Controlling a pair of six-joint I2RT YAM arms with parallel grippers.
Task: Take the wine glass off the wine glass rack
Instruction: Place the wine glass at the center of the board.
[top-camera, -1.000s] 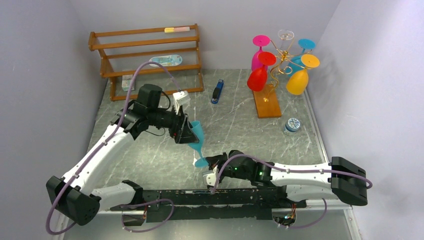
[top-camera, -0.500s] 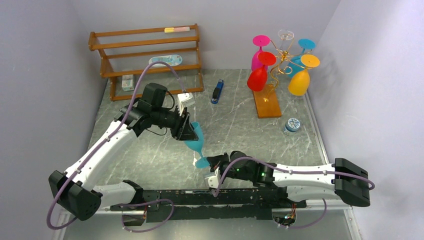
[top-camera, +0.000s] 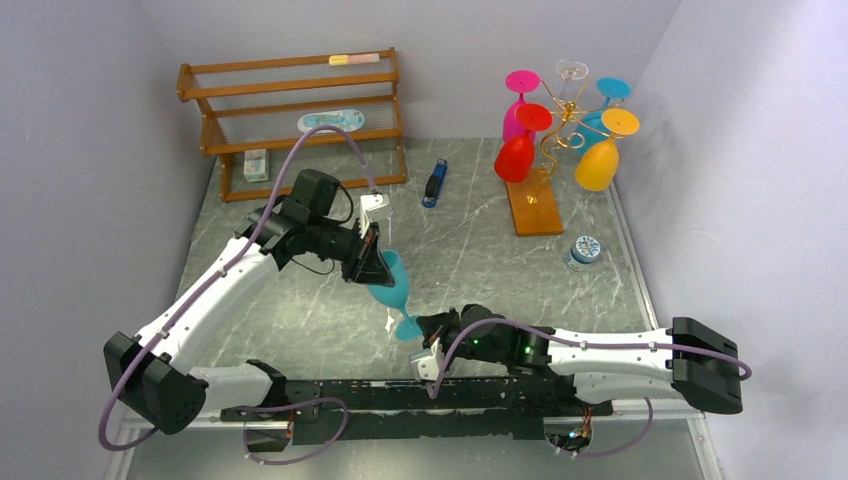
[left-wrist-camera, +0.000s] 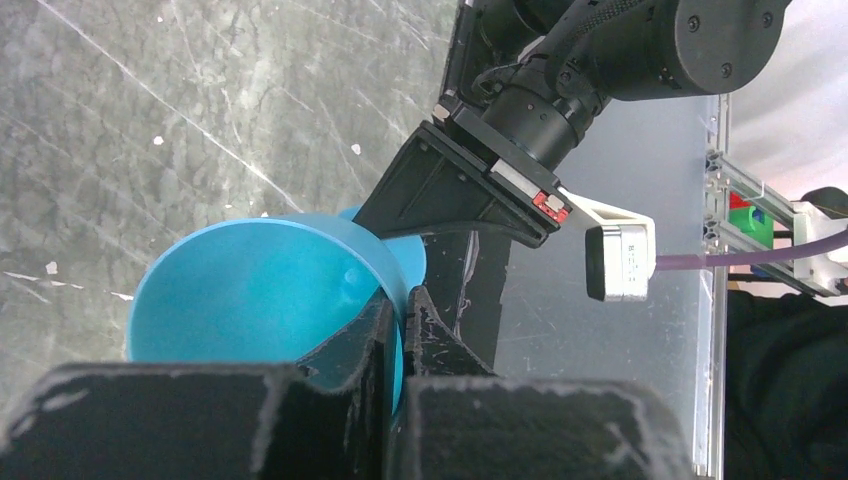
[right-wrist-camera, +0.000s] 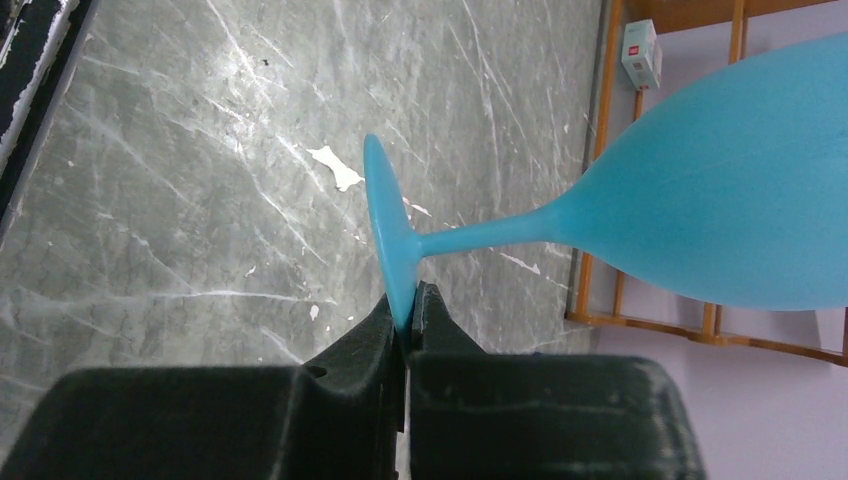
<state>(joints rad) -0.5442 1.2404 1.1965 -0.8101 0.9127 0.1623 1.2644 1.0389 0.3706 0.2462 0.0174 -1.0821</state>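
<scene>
A blue wine glass (top-camera: 396, 288) hangs tilted above the table, off the gold wire wine glass rack (top-camera: 557, 135), held at both ends. My left gripper (top-camera: 379, 264) is shut on the bowl's rim. In the left wrist view one finger is inside the bowl (left-wrist-camera: 260, 290) and one outside, with the left gripper (left-wrist-camera: 405, 302) pinching the wall. My right gripper (top-camera: 417, 331) is shut on the edge of the foot. In the right wrist view the round foot (right-wrist-camera: 385, 225) sits between the tips of the right gripper (right-wrist-camera: 407, 303); the stem and bowl reach to the right.
The rack's wooden base (top-camera: 535, 205) stands at the back right and holds red, pink, orange, blue and clear glasses upside down. A brown slatted shelf (top-camera: 300, 110) stands at the back left. A blue stapler-like object (top-camera: 434, 183) and a small round tin (top-camera: 585, 250) lie on the marble top.
My left gripper has gone from open around the bowl's rim to shut on it, and that arm has shifted slightly right. The right gripper has kept hold of the foot.
</scene>
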